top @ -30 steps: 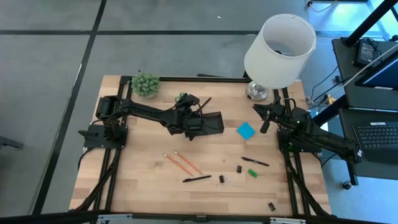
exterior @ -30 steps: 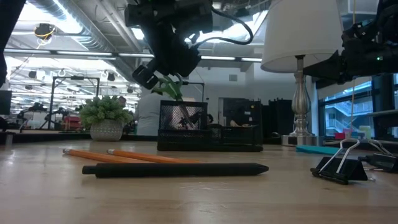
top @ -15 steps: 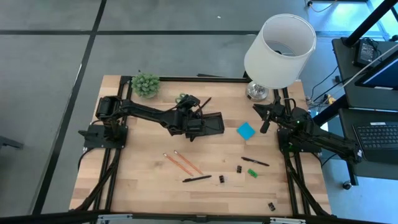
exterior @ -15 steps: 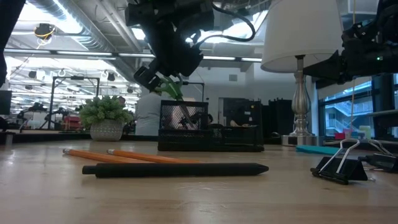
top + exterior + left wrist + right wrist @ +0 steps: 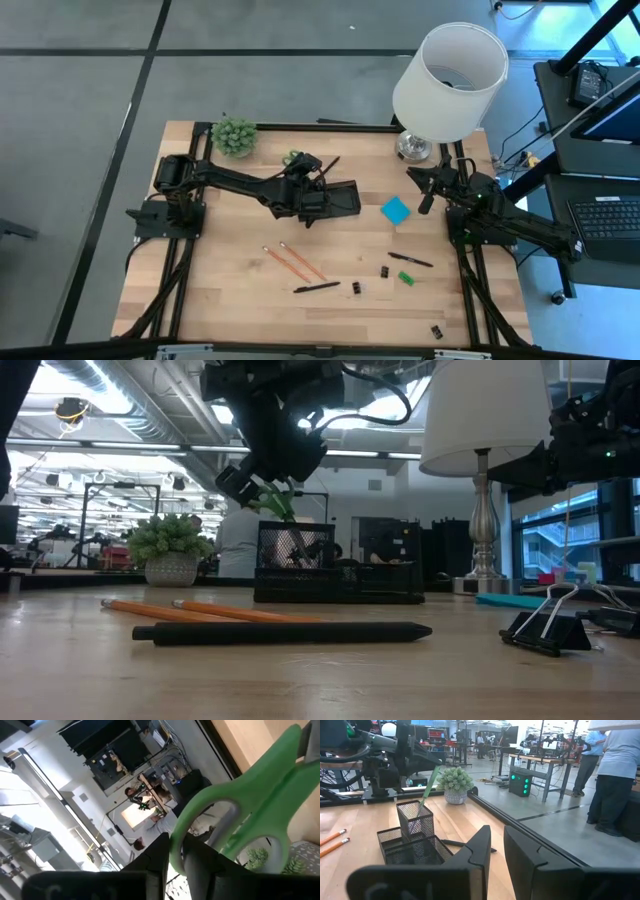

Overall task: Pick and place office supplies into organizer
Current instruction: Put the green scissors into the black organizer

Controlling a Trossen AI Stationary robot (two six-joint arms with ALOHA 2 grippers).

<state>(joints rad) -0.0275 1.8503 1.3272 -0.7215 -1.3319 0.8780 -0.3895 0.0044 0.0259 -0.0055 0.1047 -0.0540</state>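
The green-handled scissors (image 5: 293, 158) stand slanted with their blades down in the tall mesh cup (image 5: 415, 817) at the left end of the black organizer (image 5: 342, 200). My left gripper (image 5: 262, 490) is at their handle, shut on it. Loose on the table lie two orange pencils (image 5: 292, 262), a black pen (image 5: 316, 288), a second pen (image 5: 411, 260), a blue sticky-note pad (image 5: 396, 210), small black clips (image 5: 356, 288) and a green piece (image 5: 405, 278). My right gripper (image 5: 425, 195) waits slightly open near the table's right edge, touching nothing. My left gripper pinches the rim of one finger loop of the scissors' green handle (image 5: 176, 845) between its two fingers. The fingers come from the table's front, nearly level. The scissors hang slanted below the hold, with their blades (image 5: 422, 802) inside the organizer's mesh cup.
A white-shaded lamp (image 5: 450, 75) stands at the far right corner and a potted plant (image 5: 234, 137) at the far left. Another clip (image 5: 437, 331) lies near the front right edge. People (image 5: 615, 775) stand in the room beyond the table.
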